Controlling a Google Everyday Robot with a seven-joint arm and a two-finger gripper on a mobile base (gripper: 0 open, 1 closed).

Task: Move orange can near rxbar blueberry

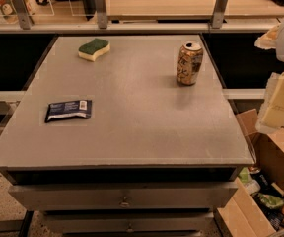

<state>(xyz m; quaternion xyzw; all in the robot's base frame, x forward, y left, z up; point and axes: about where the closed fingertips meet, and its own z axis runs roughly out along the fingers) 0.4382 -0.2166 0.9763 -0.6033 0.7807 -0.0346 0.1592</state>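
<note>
On the table, the rxbar blueberry (68, 110) lies at nine o'clock and the orange can (189, 63) stands at one o'clock. The gripper (279, 102) hangs off-table at three o'clock (open or closed, cannot tell). The grasp is not yet begun; the next move is likely a reach to the can.

orange can (189, 63) upright back-R, rxbar blueberry (68, 110) front-L (well apart on table (132, 137)), end effector (276, 107) off R edge.

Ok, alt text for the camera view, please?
An orange can stands upright at the back right of a grey table, far from the rxbar blueberry lying flat near the left edge. A green-and-yellow sponge sits back left; the gripper hangs beyond the table's right edge.
</note>
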